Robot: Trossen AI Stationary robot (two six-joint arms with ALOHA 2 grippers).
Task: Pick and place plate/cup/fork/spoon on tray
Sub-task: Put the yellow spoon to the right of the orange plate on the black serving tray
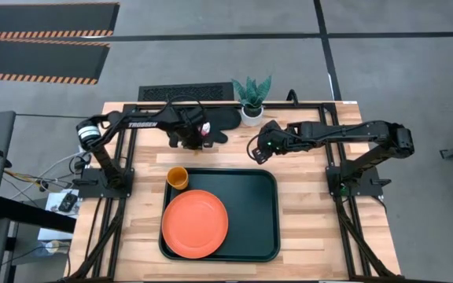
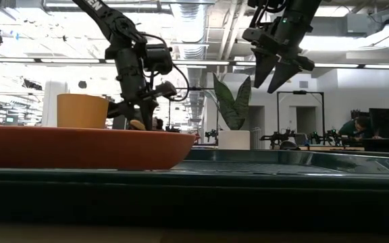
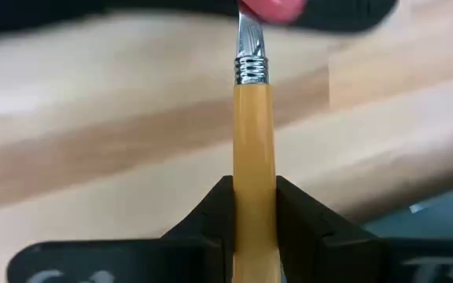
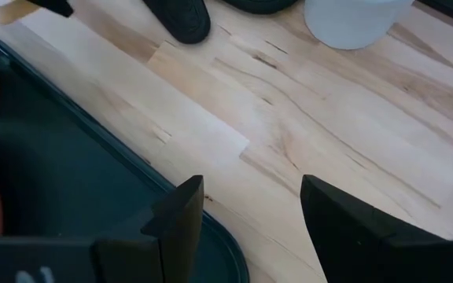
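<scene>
The orange plate (image 1: 195,224) lies in the near left part of the dark green tray (image 1: 250,208). The orange-yellow cup (image 1: 178,178) stands upright in the tray's far left corner. My left gripper (image 1: 189,135) is beyond the tray's far edge, shut on the spoon (image 3: 252,118) with the orange-yellow handle; the spoon's bowl is hidden. The fork's pink-red handle (image 1: 204,129) shows next to it on the black oven mitt (image 1: 220,122). My right gripper (image 1: 256,151) is open and empty, raised over the table near the tray's far right corner. My left gripper pinches the spoon's orange-yellow handle (image 3: 254,157) between its two fingers, which come from above. The handle runs on past the fingertips to a silver ferrule (image 3: 250,69). The handle's free end (image 2: 138,124) shows below the gripper in the low view.
A white pot with a green plant (image 1: 252,108) stands at the table's far edge, between the two grippers. The oven mitt lies beside it toward the left. Bare wood shows on the right of the tray (image 1: 313,212).
</scene>
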